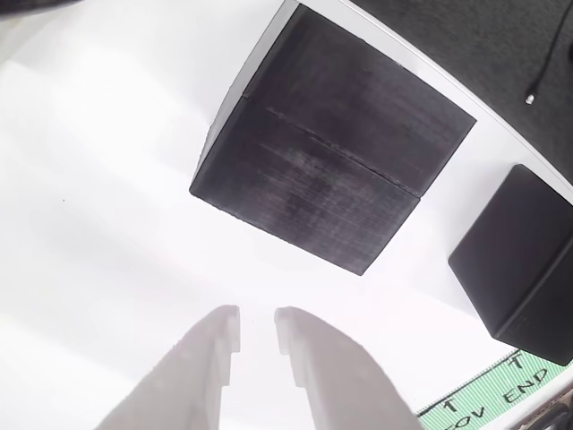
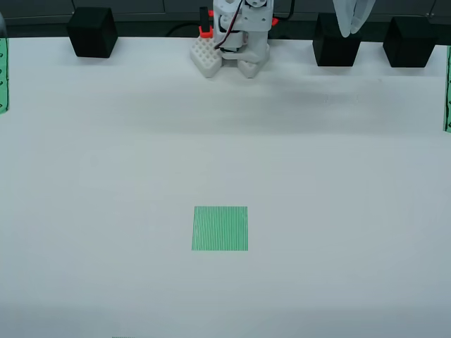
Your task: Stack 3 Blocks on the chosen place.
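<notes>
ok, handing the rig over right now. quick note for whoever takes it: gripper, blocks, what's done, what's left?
Gripper: empty, fingers slightly apart, hovering over the middle block at the far edge of the table, as the overhead view shows it.
Blocks: all three sit along the far edge. Left block stands alone; right block is just beside the middle one, not touching.
Green striped square: bare, near the centre of the table.
Done: nothing stacked yet.
Left: grab the middle block, set it on the square, then stack the other two on top.
</notes>
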Controlling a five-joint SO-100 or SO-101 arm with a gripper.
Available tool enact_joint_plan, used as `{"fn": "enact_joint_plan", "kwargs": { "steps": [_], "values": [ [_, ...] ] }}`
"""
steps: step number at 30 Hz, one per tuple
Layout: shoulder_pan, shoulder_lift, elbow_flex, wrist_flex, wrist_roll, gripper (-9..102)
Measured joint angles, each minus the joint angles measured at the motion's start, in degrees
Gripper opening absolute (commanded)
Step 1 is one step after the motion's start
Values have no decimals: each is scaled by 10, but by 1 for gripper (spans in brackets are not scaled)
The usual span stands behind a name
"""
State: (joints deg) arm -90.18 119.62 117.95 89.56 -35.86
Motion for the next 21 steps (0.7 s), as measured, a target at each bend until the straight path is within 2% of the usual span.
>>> {"fn": "enact_joint_plan", "kwargs": {
  "steps": [4,8,13,18,21],
  "values": [
    [-1,11,-13,-2,62,0],
    [-4,17,-3,-15,79,1],
    [-25,36,37,-28,68,9],
    [-46,56,49,-31,26,12],
    [-54,58,54,-31,4,20]
  ]
}}
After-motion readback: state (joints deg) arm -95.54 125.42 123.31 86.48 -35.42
